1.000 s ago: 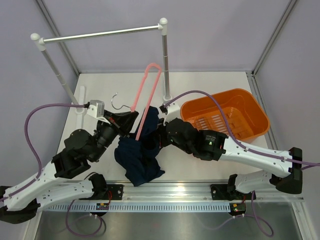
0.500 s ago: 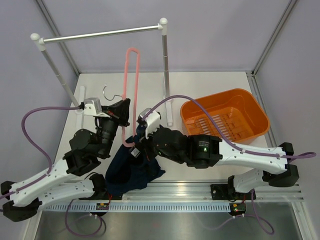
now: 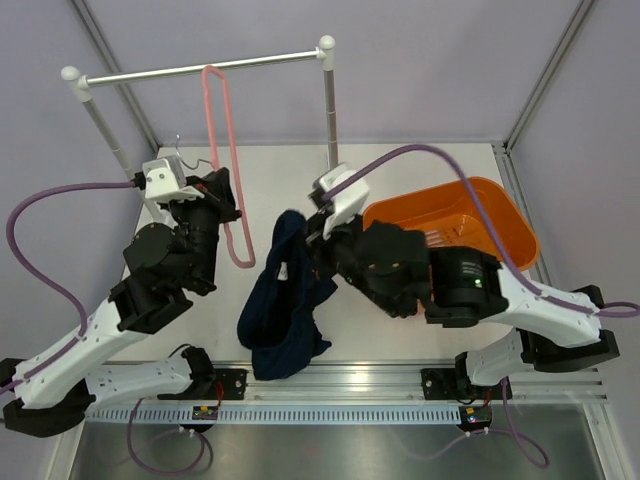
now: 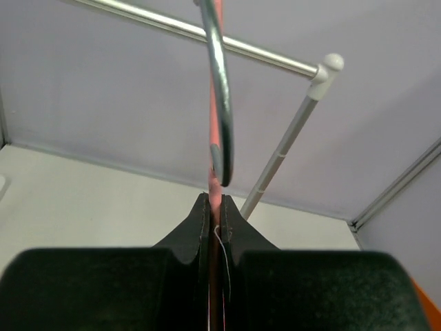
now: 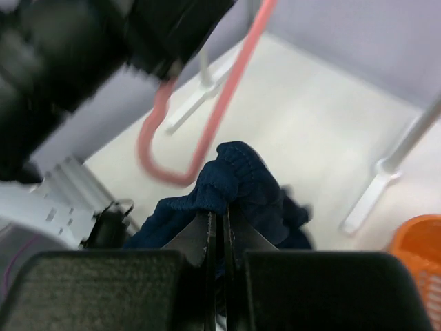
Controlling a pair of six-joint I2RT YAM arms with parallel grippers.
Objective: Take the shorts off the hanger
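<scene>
The pink hanger [image 3: 222, 150] is lifted, its top near the silver rail, and my left gripper [image 3: 220, 200] is shut on one of its bars. In the left wrist view the jaws [image 4: 214, 204] pinch the pink bar, with the silver hook [image 4: 220, 103] just ahead. The navy shorts [image 3: 280, 300] hang limp from my right gripper [image 3: 305, 235], which is shut on their top edge. In the right wrist view the jaws [image 5: 220, 215] bite the bunched waistband of the shorts [image 5: 241, 172]. The hanger's lower loop [image 5: 165, 165] sits to the left, apart from the fabric.
A silver rail [image 3: 200, 68] on two white posts crosses the back, also seen as the rail [image 4: 262, 54] in the left wrist view. Its right post [image 3: 330, 130] stands just behind the right wrist. An orange tub [image 3: 490, 215] sits at the right, partly covered by the right arm.
My left gripper has lifted the hanger up and left toward the rail. My right gripper has pulled the shorts upward, and they now hang apart from the hanger.
</scene>
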